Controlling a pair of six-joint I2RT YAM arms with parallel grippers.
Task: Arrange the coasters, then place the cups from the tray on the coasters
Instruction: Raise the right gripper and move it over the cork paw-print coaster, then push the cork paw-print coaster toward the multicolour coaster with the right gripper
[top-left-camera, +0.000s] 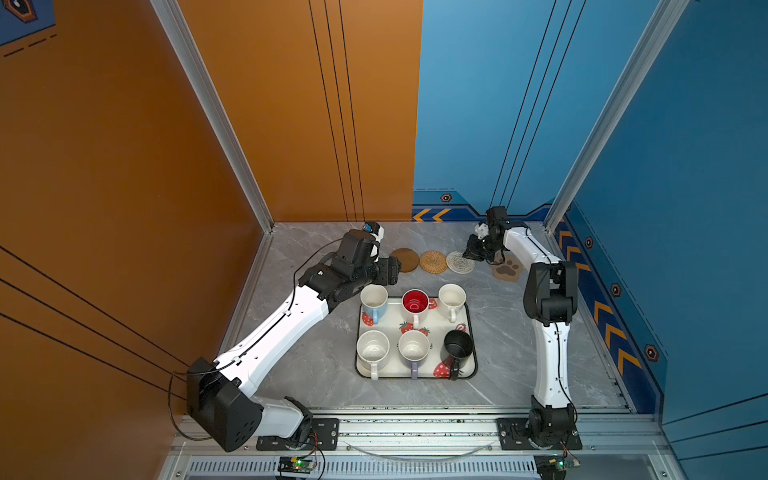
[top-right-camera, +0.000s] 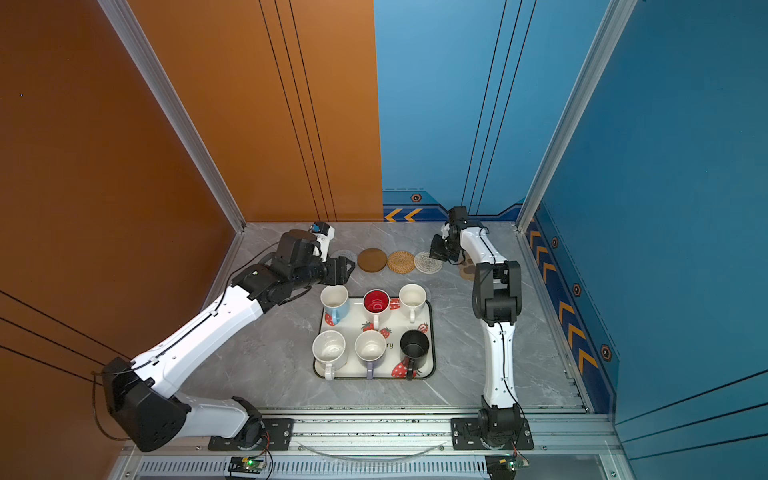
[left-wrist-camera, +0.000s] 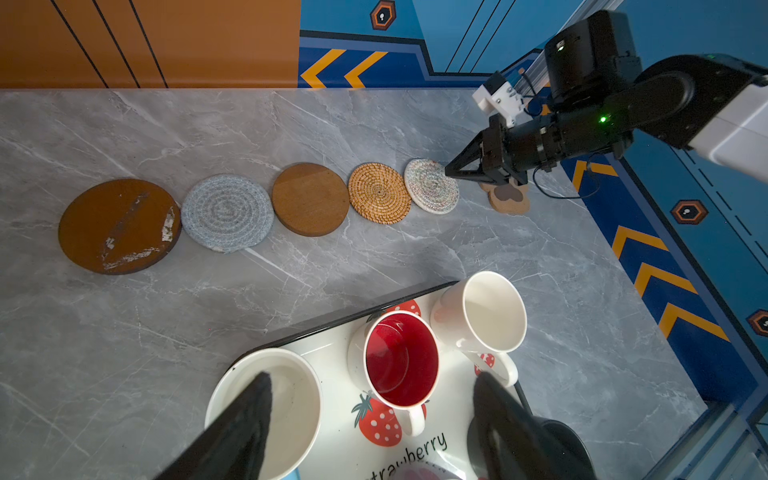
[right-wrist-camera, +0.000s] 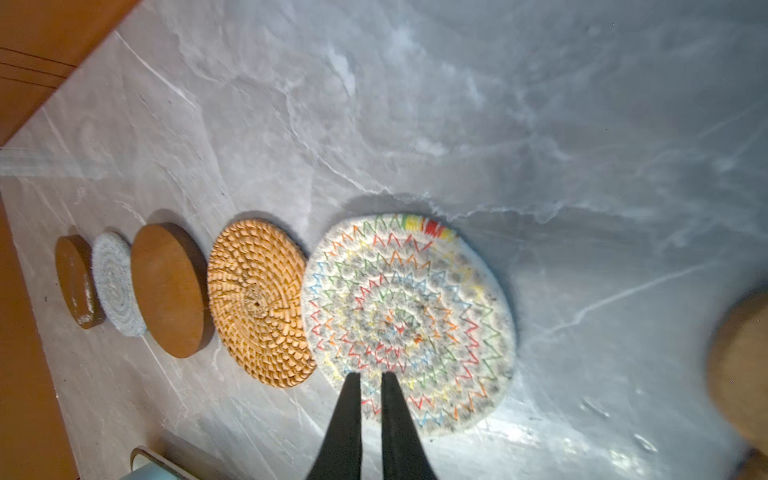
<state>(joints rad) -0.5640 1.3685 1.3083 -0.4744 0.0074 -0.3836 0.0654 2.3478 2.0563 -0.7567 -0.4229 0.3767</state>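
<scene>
Nearest to the arm bases the tray (top-left-camera: 395, 374) is lying on the grey table (top-left-camera: 316, 365) with all six cups standing upright in it. In its near row we are seeing the speckled white mug (top-left-camera: 372, 347), the lavender mug (top-left-camera: 413, 345) and the black mug (top-left-camera: 458, 344); in its far row the light blue mug (top-left-camera: 374, 297), the red-inside mug (top-left-camera: 415, 301) and the cream mug (top-left-camera: 451, 297). Just beyond the tray's far edge the left gripper (left-wrist-camera: 372, 376) is hovering with its jaws wide apart and is holding nothing; in the left wrist view one of its fingers (left-wrist-camera: 249, 415) is covering part of the light blue mug's mouth. Farther back the coasters are lying flat in a row: the worn brown disc (left-wrist-camera: 119, 226), the grey woven round (left-wrist-camera: 227, 212), the plain brown disc (top-left-camera: 405, 259), the rattan round (top-left-camera: 433, 262) and the white woven round (top-left-camera: 460, 262), each touching or almost touching its neighbour. The paw-print coaster (top-left-camera: 508, 269) is lying a little apart at the right end. The right gripper (right-wrist-camera: 370, 374) is pointing down at the white woven round's edge, its fingers (right-wrist-camera: 345, 415) nearly closed, with only a thin slit between them and nothing inside it; we cannot tell if the tips are touching the mat.
</scene>
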